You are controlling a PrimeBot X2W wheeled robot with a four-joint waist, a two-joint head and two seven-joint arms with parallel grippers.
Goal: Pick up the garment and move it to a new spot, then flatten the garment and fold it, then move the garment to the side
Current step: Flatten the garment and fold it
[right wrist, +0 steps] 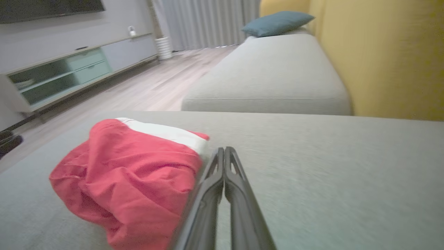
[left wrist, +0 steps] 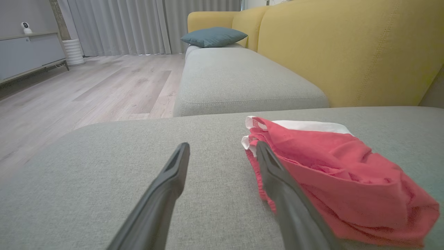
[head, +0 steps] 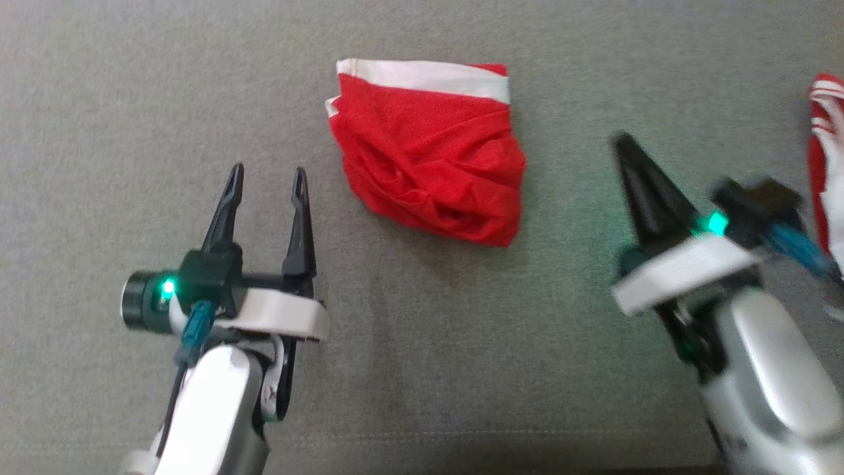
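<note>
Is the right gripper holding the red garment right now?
No, the right gripper is shut empty, fingers pressed together beside the red garment.

head cam: high up, faces down on grey seat [head: 132,79] | L wrist cam: low, close, looks along fingers [left wrist: 168,187], garment [left wrist: 340,173] just right of jaws | R wrist cam: same, garment left of jaws | all share garment + grey seat

Silver-white forearms [head: 211,409] carry white wrist bands [head: 277,316], green lights [head: 168,287], teal cables [head: 196,323] and black gripper fingers [head: 223,211].
</note>
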